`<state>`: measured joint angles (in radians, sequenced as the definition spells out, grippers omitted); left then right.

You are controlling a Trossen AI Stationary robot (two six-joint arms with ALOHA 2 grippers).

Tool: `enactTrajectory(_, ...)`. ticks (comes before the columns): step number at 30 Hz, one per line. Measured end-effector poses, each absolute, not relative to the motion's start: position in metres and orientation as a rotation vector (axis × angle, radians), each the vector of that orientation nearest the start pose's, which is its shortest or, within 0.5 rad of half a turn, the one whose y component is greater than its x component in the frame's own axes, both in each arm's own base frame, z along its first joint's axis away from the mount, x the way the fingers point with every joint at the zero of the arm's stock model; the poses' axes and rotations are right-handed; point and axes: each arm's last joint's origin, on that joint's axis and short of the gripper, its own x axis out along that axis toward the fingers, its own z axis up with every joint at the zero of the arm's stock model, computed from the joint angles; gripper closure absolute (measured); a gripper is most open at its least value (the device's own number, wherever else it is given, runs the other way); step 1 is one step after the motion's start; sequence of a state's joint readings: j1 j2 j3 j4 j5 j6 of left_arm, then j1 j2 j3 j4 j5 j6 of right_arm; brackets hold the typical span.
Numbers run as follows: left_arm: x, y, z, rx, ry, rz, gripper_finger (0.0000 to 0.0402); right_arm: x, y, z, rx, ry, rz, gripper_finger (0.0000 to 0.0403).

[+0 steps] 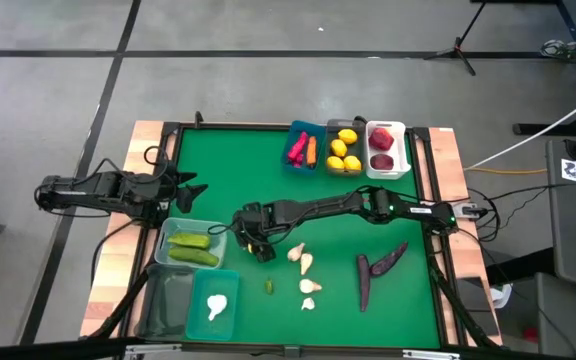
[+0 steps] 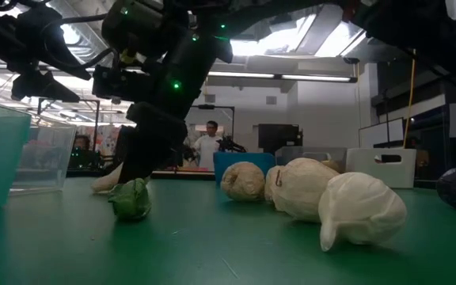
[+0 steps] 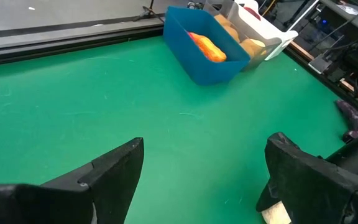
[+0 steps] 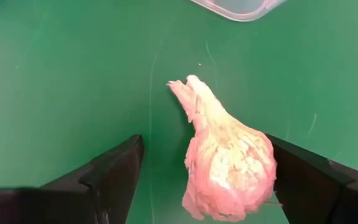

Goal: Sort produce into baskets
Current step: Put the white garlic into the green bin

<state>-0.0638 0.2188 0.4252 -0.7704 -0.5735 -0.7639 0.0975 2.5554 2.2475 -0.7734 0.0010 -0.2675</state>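
My right gripper [image 4: 204,143] is open, reaching to the table's middle [image 1: 256,244] and pointing steeply down at a white garlic bulb [image 4: 229,165]. The bulb lies on its side on the green mat between the two fingers, and the low view shows it under the gripper [image 2: 108,182]. Several more garlic bulbs [image 1: 304,270] lie loose just to the right. Two dark purple eggplants [image 1: 378,268] lie further right. My left gripper [image 1: 183,190] waits open and empty at the table's left edge. My right gripper straddles the garlic from above. One finger [image 4: 303,171] stands right against the bulb's fat end [image 4: 263,152], and whether it touches I cannot tell. The other finger [image 4: 114,168] is well clear. The bulb rests on the mat.
A small green toy vegetable [image 1: 269,286] lies near the front. At the far edge stand a blue bin [image 1: 303,150] with pepper and carrot, a clear bin [image 1: 344,150] of lemons and a white bin [image 1: 386,150] of apples. Front left are a cucumber bin [image 1: 190,246], a dark bin [image 1: 168,298] and a teal bin [image 1: 215,306] with garlic.
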Motion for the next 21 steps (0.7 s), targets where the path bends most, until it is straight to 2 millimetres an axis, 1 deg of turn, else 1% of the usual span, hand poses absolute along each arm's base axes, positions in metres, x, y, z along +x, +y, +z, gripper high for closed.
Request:
enactTrajectory(6,0.0685,0.0114,0.2205,-0.551,0.321,0.670,0.0073,0.5349,0.0525,0.1472,-0.284,1.060,0.224,0.0084)
enactTrajectory(9,0.0685,0.0114,0.2205,-0.550,0.321,0.670,0.0073,0.5351,0.0526,0.1475,-0.272,1.058,0.212,0.0096)
enactTrajectory(12,0.0685,0.0114,0.2205,-0.550,0.321,0.670,0.0073,0.5350,0.0527,0.1472,-0.251,1.062,0.199,0.0128)
enactTrajectory(21,0.0684,0.0114,0.2205,-0.550,0.321,0.670,0.0073,0.5360,0.0518,0.1468,-0.260,1.056,0.166,0.0264)
